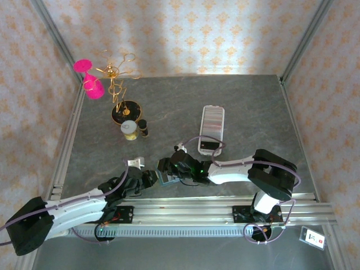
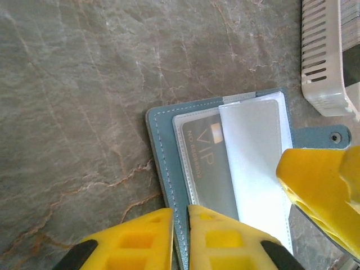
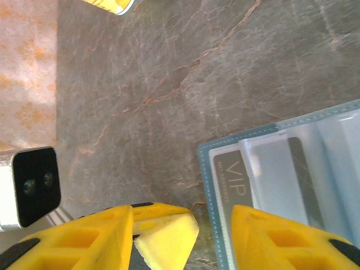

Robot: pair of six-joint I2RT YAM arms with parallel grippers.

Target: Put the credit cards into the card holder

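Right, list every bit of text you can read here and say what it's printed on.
"VIP": on the grey card sleeved in the card holder.
"NO" plus a run of digits: small line beside it on the same card, digits too blurred to read.
White tag at the near right corner: too small to read.

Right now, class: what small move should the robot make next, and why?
Probably lift the open, empty right gripper toward the white tray for another card: the VIP card already sits in the card holder, whose edge the left gripper is beside.
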